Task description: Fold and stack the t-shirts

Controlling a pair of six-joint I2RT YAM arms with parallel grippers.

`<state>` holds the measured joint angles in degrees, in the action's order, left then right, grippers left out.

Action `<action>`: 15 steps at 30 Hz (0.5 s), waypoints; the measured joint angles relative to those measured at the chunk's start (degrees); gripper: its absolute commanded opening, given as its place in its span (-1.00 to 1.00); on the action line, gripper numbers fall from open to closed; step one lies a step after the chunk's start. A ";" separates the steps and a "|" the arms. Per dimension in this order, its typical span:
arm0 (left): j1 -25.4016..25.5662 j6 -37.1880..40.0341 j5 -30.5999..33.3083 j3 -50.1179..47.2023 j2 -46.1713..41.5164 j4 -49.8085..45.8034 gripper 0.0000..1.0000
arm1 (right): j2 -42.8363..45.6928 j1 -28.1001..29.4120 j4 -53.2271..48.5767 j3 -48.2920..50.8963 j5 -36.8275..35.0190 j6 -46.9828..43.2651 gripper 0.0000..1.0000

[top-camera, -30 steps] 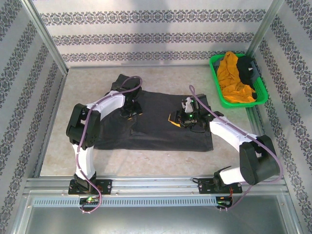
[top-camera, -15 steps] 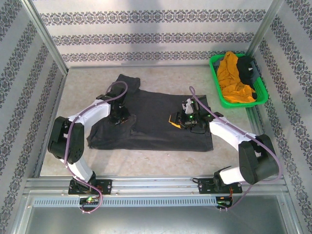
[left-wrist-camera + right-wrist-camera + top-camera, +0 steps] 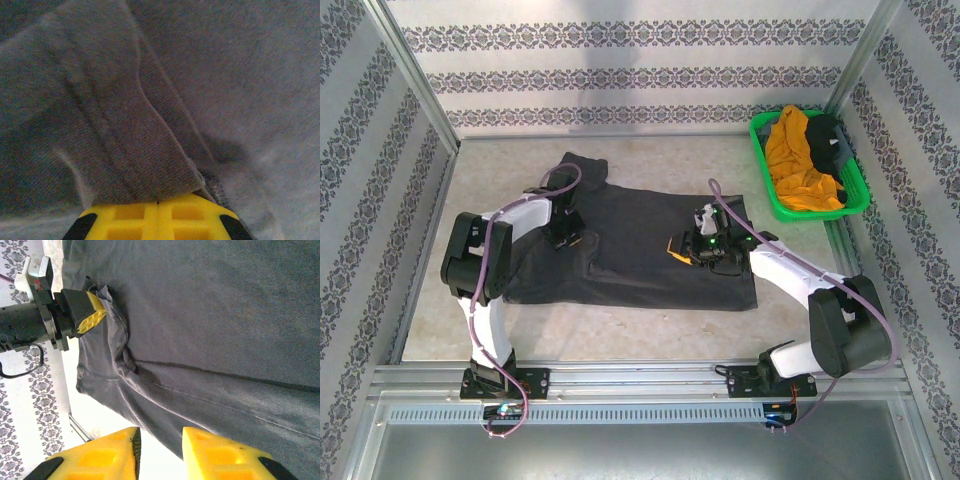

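Note:
The dark charcoal grey t-shirt (image 3: 650, 250) lies spread flat on the table, one sleeve reaching toward the back left. My left gripper (image 3: 563, 238) rests on its left part, and the jaws (image 3: 158, 202) are shut on a ribbed fold of the cloth (image 3: 150, 125). In the right wrist view this gripper (image 3: 95, 315) pinches a bunched ridge of the shirt (image 3: 210, 315). My right gripper (image 3: 682, 248) hovers over the shirt's right half. Its yellow fingers (image 3: 160, 440) stand open with nothing between them. The mustard-orange t-shirt (image 3: 798, 160) and the black t-shirt (image 3: 828, 135) are heaped in the basket.
The green plastic basket (image 3: 766, 180) stands at the back right corner. Patterned walls and metal frame posts close in the table on three sides. Bare tabletop (image 3: 650, 320) runs between the shirt's front hem and the arm bases.
The left gripper has moved left and then shut on the cloth. Its elbow has swung. The right arm has hardly moved.

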<state>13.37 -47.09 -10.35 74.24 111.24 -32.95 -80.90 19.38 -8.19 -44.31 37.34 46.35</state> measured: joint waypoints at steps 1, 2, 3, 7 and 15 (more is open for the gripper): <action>0.00 0.22 0.00 0.20 0.02 0.20 -0.76 | 0.35 -0.17 -0.15 0.15 -0.13 -0.02 -0.42; 0.00 0.39 0.07 0.20 -0.07 0.26 -0.55 | 0.85 -0.50 -0.44 0.35 -0.46 -0.04 -0.44; 0.00 0.44 0.17 0.17 -0.33 0.22 -0.34 | 1.49 -0.90 -0.76 0.59 -0.85 -0.07 -0.45; 0.00 0.35 2.69 -2.03 -5.46 -0.85 -0.21 | 5.40 -4.11 -3.45 2.23 -4.07 -0.17 -0.55; -4.31 -4.39 2.38 -13.18 -18.43 -1.51 -0.34 | 5.11 -10.27 -13.07 3.98 -13.77 1.07 -0.74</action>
<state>9.06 -51.48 -7.97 61.06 92.82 -34.46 -75.79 9.10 -21.26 -40.34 23.57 47.42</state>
